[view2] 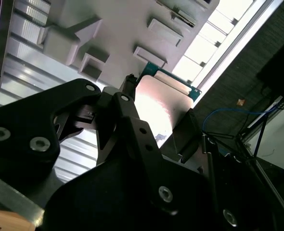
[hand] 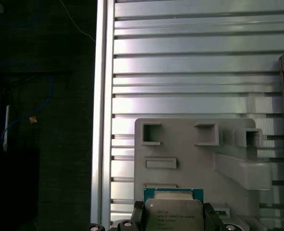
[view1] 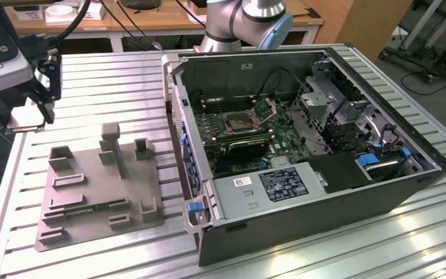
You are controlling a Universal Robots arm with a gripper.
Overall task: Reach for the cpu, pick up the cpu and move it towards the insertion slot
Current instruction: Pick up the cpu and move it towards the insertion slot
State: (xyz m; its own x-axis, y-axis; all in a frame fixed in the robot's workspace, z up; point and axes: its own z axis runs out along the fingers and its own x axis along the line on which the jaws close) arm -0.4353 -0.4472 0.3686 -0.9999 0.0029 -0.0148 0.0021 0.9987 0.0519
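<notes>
Exterior view: gripper (view1: 23,113), jaws clamped on the cpu (hand: 173,211), hangs near an edge of the table (view1: 107,75), insertion slot (view1: 243,120) well apart toward the exterior view's right.

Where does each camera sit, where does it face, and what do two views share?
Exterior view: off the arm, raised, looking down on the table, grey tray and open computer case; arm and hand show.
First wrist view: on the arm, facing the tray past the hand gripping the cpu.
Second wrist view: on the arm, behind the hand's black links, facing cpu and tray.
Shared: both wrist views show cpu and tray.
</notes>
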